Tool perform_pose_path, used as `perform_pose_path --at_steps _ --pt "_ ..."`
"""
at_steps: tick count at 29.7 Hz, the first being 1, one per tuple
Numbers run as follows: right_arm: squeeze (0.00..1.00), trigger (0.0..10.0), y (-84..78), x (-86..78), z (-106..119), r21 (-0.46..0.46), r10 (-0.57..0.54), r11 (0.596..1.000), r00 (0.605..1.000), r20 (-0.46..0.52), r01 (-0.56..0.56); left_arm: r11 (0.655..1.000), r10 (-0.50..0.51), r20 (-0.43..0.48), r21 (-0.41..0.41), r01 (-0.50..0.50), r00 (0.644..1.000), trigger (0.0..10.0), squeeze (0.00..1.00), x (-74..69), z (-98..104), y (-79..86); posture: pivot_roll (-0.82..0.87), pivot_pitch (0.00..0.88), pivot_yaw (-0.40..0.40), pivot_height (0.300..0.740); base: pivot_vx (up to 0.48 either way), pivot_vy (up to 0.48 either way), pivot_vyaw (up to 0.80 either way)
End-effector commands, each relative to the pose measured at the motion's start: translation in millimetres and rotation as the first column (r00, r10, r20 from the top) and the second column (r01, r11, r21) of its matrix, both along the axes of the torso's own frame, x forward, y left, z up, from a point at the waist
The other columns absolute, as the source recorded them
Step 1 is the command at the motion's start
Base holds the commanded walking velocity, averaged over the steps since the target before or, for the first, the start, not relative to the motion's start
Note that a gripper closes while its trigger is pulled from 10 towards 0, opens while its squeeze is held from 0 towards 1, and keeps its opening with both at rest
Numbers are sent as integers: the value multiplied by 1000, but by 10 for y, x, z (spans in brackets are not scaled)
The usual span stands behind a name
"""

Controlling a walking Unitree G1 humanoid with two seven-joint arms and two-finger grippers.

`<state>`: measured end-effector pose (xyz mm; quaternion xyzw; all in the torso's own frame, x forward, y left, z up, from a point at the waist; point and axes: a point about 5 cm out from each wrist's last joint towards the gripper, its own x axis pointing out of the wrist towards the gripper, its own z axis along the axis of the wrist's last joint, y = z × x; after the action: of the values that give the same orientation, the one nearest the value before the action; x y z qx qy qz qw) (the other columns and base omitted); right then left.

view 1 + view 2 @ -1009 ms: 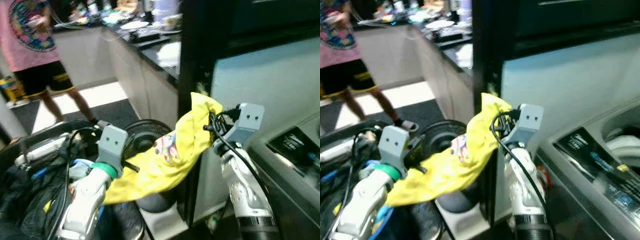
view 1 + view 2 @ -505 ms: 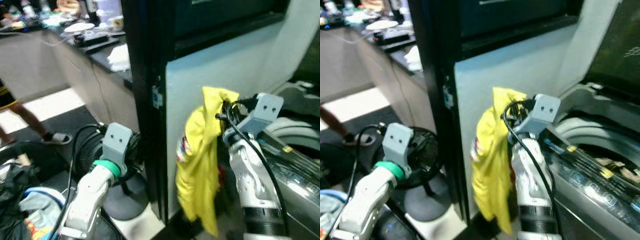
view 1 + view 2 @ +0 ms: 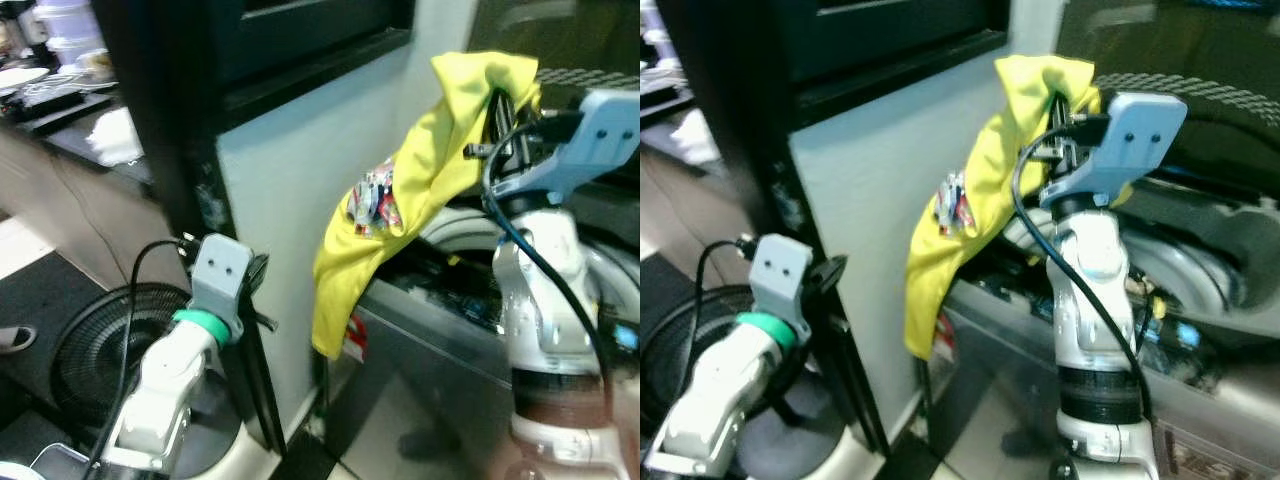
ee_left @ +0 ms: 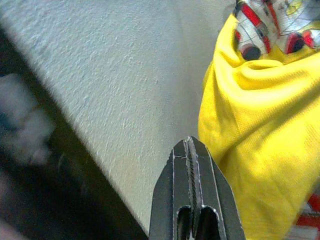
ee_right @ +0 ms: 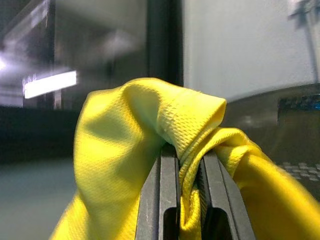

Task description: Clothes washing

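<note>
Right gripper (image 5: 182, 172) raised upper right, clamped on yellow shirt (image 3: 400, 215); left gripper (image 4: 190, 165) held low, fingers pressed together.

A pale, rough-textured wall (image 3: 300, 200) stands beneath a dark window frame (image 3: 290, 40). A black round floor fan (image 3: 90, 345) sits low on the left. A dark kitchen counter (image 3: 70, 110) recedes behind it.

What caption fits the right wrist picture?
Right gripper clamped on a fold of yellow shirt.
</note>
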<state>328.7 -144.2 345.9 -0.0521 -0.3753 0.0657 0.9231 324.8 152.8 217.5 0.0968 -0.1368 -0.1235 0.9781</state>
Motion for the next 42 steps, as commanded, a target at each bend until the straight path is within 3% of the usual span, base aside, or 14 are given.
perform_pose_path --at_steps 1,6,13,31,36,42 --pt "0 10000 61 60 -104 -58 3 998 997 -76 -8 998 37 5 -47 -37 999 10000 0 27 92 86 -11 9 128 740 0 0 -800" --pt "0 10000 110 108 -194 -101 5 995 992 -126 -17 990 97 34 -104 -93 995 10000 0 51 249 242 -11 13 118 740 0 0 -800" --pt "0 10000 190 175 -213 -112 -25 994 992 -125 11 985 140 50 -107 -134 989 10000 0 38 318 355 -3 17 105 740 0 0 -800" --pt "0 10000 404 202 -198 -100 13 995 990 -141 -28 984 125 24 -131 -120 992 10000 0 -43 284 270 -2 22 86 740 0 0 -800" --pt "0 10000 478 191 -237 -86 60 993 982 -178 -77 984 121 23 -137 -117 992 10000 0 -55 281 246 0 25 81 740 0 0 -800" --pt "0 10000 570 165 -295 -50 140 987 966 -217 -154 983 121 30 -143 -115 992 10000 0 -73 296 245 5 26 78 740 0 0 0"
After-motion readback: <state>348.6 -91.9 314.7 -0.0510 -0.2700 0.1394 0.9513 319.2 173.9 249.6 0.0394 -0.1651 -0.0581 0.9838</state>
